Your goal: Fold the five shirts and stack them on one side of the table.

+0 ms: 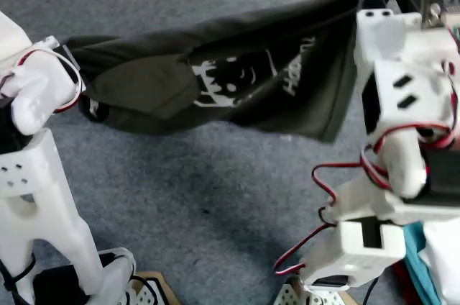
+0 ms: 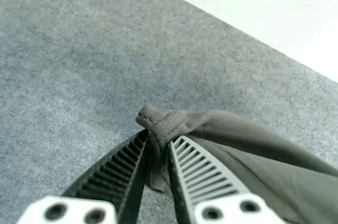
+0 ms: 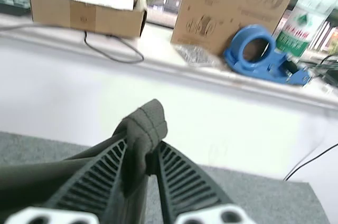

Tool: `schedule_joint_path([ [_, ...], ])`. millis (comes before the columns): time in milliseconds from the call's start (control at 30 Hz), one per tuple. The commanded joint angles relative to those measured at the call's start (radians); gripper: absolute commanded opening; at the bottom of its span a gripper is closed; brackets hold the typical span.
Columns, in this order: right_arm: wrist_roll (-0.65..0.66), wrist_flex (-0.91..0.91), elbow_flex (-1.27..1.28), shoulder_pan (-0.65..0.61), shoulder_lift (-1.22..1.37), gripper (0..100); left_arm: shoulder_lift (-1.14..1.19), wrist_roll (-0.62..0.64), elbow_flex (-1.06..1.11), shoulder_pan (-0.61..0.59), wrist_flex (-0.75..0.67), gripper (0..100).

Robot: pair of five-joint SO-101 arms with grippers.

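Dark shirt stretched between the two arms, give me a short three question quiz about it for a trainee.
1. True or false: the shirt lies folded on the table.
2. The left tool grips: A the shirt, B the table's edge, C nothing?
3. Fill in: the right tool is shut on the ____.
Key: 1 false; 2 A; 3 shirt.

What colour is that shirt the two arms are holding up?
The shirt is dark olive with a white print; clearest in high view.
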Motion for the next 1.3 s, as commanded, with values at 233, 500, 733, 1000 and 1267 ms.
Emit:
schedule_joint_path([
  [233, -0.008, 0.008, -0.035, 0.016, -0.113, 0.6, -0.016, 0.008, -0.203, -0.125, 0.014, 1],
  [500, -0.008, 0.005, 0.338, 0.005, -0.291, 0.6, -0.073, 0.008, -0.205, -0.128, 0.005, 1],
  [733, -0.008, 0.007, 0.355, -0.082, -0.418, 0.6, -0.249, 0.008, -0.194, -0.097, 0.011, 1],
  [1000, -0.008, 0.008, 0.355, -0.081, -0.489, 0.6, -0.346, 0.005, -0.186, -0.096, 0.012, 1],
  [1267, -0.008, 0.005, 0.601, -0.077, -0.555, 0.6, -0.308, 0.002, -0.099, -0.094, 0.054, 1],
])
